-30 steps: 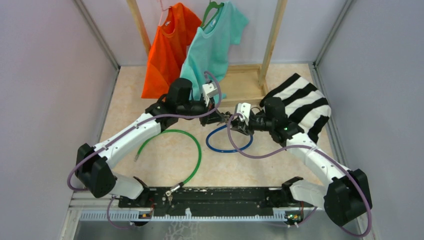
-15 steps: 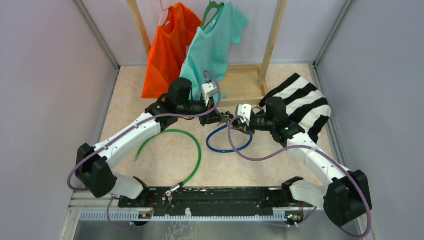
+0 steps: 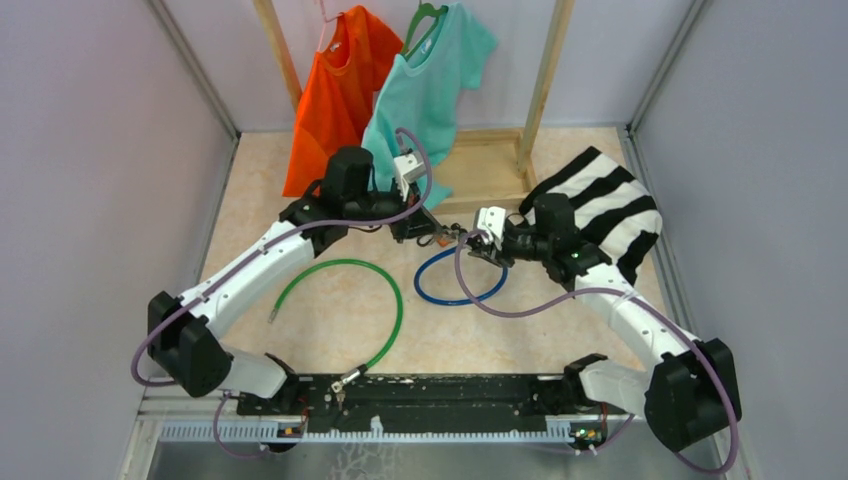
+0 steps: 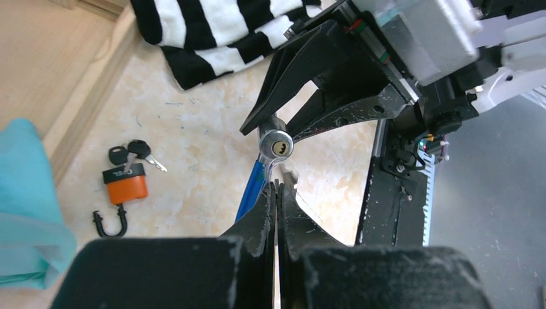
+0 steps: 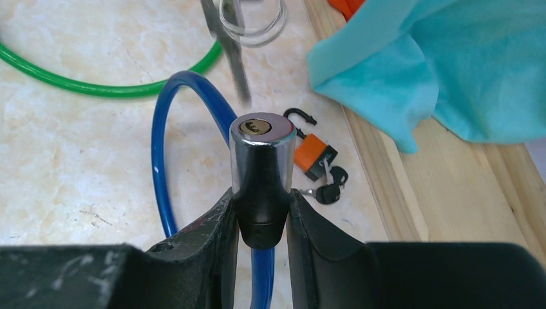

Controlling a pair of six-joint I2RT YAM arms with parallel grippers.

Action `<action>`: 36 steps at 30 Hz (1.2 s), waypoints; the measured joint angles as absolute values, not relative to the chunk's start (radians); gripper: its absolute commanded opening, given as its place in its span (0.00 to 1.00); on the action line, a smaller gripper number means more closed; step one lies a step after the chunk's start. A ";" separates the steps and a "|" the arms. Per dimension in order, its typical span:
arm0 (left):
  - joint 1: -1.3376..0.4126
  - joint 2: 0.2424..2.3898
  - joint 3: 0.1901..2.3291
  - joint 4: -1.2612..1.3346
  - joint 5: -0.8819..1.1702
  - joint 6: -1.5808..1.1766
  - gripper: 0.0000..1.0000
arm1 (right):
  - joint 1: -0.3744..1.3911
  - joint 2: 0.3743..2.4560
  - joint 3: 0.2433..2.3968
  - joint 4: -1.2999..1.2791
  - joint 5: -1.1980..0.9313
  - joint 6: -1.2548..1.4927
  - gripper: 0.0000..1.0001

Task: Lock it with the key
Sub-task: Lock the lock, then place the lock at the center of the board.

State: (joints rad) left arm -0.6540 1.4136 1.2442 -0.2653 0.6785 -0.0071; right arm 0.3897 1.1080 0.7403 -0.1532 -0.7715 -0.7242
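Observation:
My right gripper (image 5: 259, 194) is shut on the chrome lock cylinder (image 5: 261, 161) of the blue cable lock (image 3: 455, 298) and holds it above the table, keyhole (image 5: 256, 127) facing my left gripper. My left gripper (image 4: 278, 187) is shut on a small silver key (image 5: 235, 61) with a clear ring (image 5: 252, 19). The key tip sits just beside the cylinder's face (image 4: 277, 147), outside the keyhole. In the top view the two grippers (image 3: 430, 233) (image 3: 468, 240) meet at the table's middle.
A green cable (image 3: 385, 310) lies left of the blue one. An orange padlock (image 4: 126, 188) with black keys (image 4: 132, 151) lies near the wooden rack base (image 3: 490, 165). Orange (image 3: 335, 100) and teal (image 3: 425, 95) shirts hang behind. A striped cloth (image 3: 610, 210) lies right.
My left arm has shifted slightly back and to the left with the key. The right gripper has stayed almost in place with the lock cylinder.

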 measured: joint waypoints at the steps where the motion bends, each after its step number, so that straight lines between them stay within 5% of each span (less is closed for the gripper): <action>1: -0.651 1.410 1.249 -0.266 0.680 -0.007 0.00 | 0.386 1.111 0.740 -0.157 -0.764 -0.725 0.00; 21: -0.642 1.360 1.249 -0.331 0.660 0.209 0.00 | 0.297 1.109 0.773 -0.209 -0.779 -0.657 0.00; 36: -0.642 1.301 1.207 -0.397 0.604 0.408 0.00 | 0.240 1.061 1.032 -0.633 -0.804 -0.514 0.00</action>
State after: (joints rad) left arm -0.6418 1.3014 1.2068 -0.3969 0.6044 0.4080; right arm 0.2398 1.0611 1.0321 -0.6331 -0.8043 -0.5137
